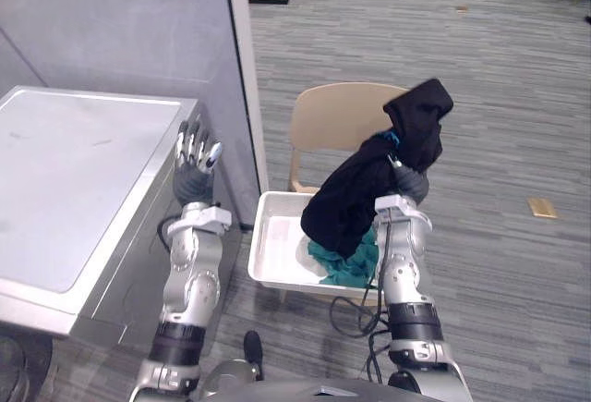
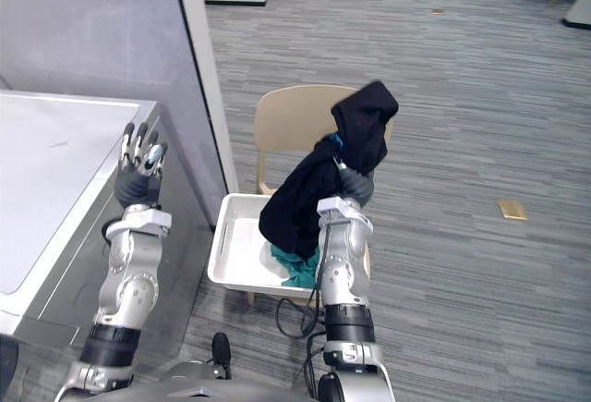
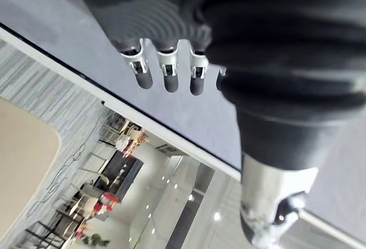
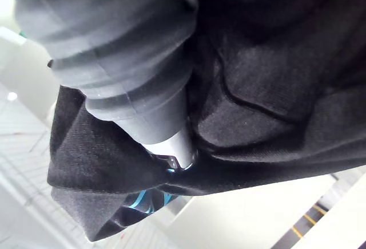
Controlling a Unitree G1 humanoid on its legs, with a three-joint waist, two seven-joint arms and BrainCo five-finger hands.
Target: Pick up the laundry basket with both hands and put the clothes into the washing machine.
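Observation:
A white laundry basket [image 1: 268, 247] sits on a tan chair [image 1: 331, 120], and teal cloth [image 1: 349, 260] lies in it. A black garment [image 1: 369, 185] is lifted out above the basket. It drapes over my raised right hand [image 1: 412, 183] and trails down to the teal cloth. In the right wrist view the black garment [image 4: 269, 89] wraps round that hand [image 4: 114, 37]. My left hand [image 1: 196, 164] is held up with straight fingers [image 3: 171, 74] and holds nothing. It is beside the grey washing machine [image 1: 74, 189], left of the basket.
A grey partition wall [image 1: 138, 23] stands behind the washing machine, its white edge post just left of the chair. A small tan block [image 1: 542, 207] lies on the carpet at the right. Cables lie on the floor far back.

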